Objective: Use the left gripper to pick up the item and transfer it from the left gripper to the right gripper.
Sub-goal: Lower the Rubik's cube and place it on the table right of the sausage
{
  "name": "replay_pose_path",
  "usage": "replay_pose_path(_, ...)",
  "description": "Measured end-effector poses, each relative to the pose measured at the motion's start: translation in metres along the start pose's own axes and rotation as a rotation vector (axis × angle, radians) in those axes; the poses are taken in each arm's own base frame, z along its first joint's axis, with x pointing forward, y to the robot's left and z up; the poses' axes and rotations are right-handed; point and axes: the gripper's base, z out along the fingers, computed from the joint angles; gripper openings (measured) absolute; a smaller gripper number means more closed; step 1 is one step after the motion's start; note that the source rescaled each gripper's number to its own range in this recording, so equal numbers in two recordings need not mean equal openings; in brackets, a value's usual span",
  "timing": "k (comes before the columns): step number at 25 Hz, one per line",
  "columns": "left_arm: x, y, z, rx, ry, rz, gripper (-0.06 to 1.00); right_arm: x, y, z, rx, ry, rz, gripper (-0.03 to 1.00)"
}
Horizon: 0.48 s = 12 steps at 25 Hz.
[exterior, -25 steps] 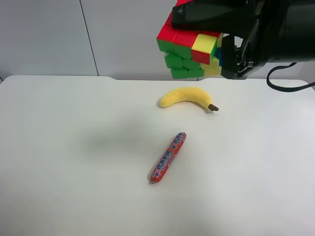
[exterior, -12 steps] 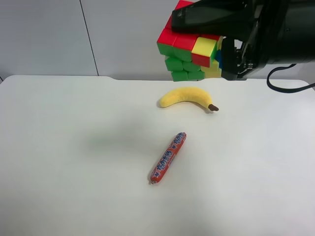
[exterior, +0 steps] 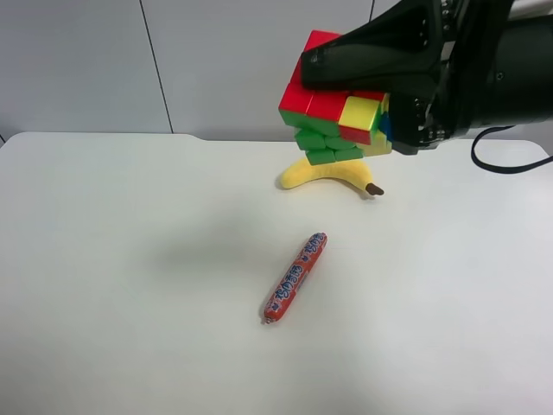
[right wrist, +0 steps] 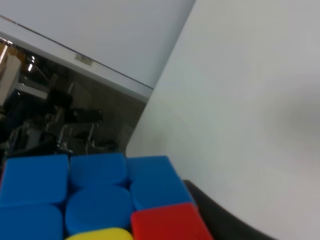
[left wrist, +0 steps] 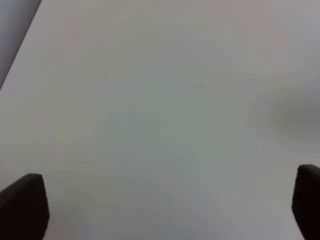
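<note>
The item, a small puzzle cube [exterior: 327, 111] with red, green and yellow faces showing, is held high above the white table [exterior: 130, 259], close to the exterior high camera. The black gripper [exterior: 350, 95] of the arm at that view's right is shut on it. The right wrist view shows the cube's blue face [right wrist: 95, 192] right up against the camera, with one dark finger [right wrist: 222, 222] beside it, so this is my right gripper. My left gripper [left wrist: 166, 200] is open and empty over bare table, with only its two fingertips showing. It is out of the exterior high view.
A yellow banana [exterior: 337, 176] lies on the table at the back, partly behind the held cube. A red wrapped sausage stick [exterior: 295, 277] lies near the middle. A black cable [exterior: 510, 164] loops off the arm.
The right gripper with the cube has sunk a little in the exterior high view and now covers the top of the banana. The banana and the sausage stick have not moved.
</note>
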Motion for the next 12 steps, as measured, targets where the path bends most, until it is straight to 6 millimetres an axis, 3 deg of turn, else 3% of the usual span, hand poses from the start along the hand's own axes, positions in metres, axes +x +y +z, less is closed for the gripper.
replay_pose_path(12,0.0,0.0,0.0,0.0,0.0,-0.002,0.99,0.005,-0.0037,-0.0002,0.04,0.056,-0.023,0.0)
